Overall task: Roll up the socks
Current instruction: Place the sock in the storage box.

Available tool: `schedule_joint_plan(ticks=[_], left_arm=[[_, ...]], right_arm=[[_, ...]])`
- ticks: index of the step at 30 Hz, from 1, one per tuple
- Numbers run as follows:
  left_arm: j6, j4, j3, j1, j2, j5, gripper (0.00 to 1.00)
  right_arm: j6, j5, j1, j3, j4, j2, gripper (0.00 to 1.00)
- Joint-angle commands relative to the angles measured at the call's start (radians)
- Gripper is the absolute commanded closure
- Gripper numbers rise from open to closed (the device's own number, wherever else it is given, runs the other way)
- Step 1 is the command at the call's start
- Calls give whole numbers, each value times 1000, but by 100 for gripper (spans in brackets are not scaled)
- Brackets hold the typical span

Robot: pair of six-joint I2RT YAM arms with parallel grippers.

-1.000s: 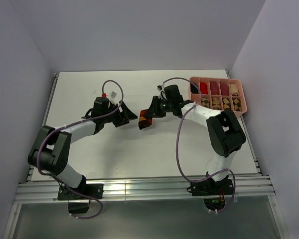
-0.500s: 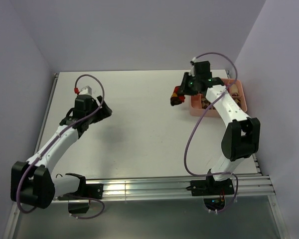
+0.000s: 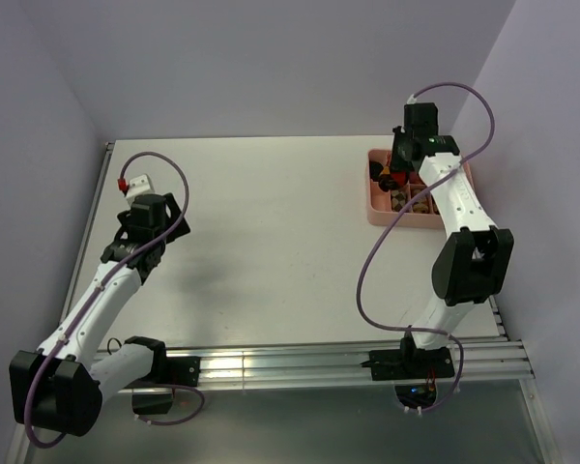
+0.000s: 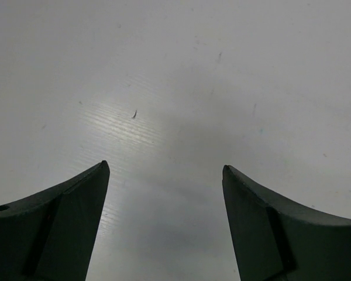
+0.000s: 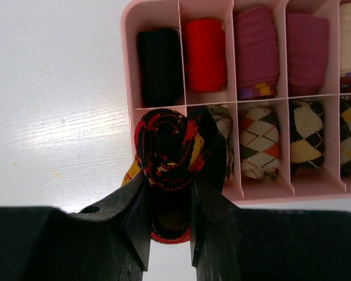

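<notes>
The right pincer (image 5: pixel 169 193) is clamped on the rolled black-red-orange sock (image 5: pixel 167 143), one jaw on each side of the roll. The sock is at the near-left corner compartment of the pink tray (image 5: pixel 128 58), directly at 6 o'clock of the plain black roll (image 5: pixel 159 64) in the wrist view, with its lower end overlapping the tray's near wall. Whether it touches the compartment floor cannot be determined. The far row holds the black roll, a red roll (image 5: pixel 205 52) and two maroon rolls (image 5: pixel 255 50). The near row holds argyle rolls (image 5: pixel 258 140) at 3 o'clock of the held sock. In the top view the tray lies at 2 o'clock on the white surface (image 3: pixel 271 213). The left pincer (image 4: pixel 164 167) stands at 9 o'clock, jaws spread wide and holding nothing, above bare surface
</notes>
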Motion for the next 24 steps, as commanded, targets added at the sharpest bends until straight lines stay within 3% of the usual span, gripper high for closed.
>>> schedule_joint_plan(ticks=[1, 15, 24], left_arm=[[29, 9, -5, 3, -26, -91, 17], [26, 11, 4, 3, -15, -125, 18], [24, 11, 4, 3, -9, -129, 18]], right_arm=[[-54, -1, 2, 4, 85, 37, 100], [-66, -119, 19, -138, 231, 118, 100], [-12, -300, -24, -207, 275, 123, 100]])
